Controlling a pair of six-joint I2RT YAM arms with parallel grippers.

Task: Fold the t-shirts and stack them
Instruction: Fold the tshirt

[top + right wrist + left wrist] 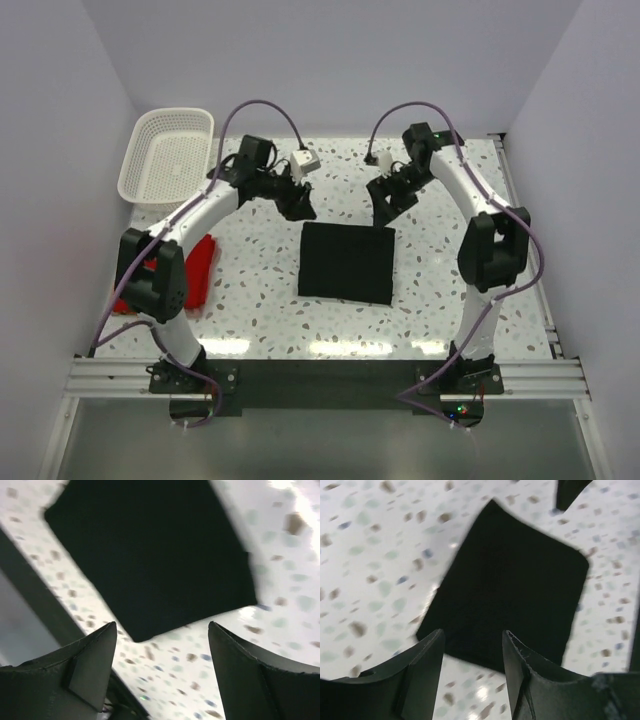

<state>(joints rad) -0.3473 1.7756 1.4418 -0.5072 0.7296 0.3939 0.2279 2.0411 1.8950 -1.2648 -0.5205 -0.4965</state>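
Left fingers (pixel 422 670) and right fingers (pixel 92 665) hang apart, empty, near the folded black t-shirt (pixel 347 262) on the worktop (pixel 260 300), while the red t-shirt (pixel 204 265) lies folded at the left.

**Layout on the table**

The folded t-shirt (pixel 347 262) is laid at the middle of the table (pixel 260 310). The other t-shirt (pixel 203 270) is placed near the left edge. The basket (pixel 168 155) is set at the far left corner. The left gripper (pixel 303 210) and the right gripper (pixel 385 212) are positioned just behind the folded t-shirt's far corners.
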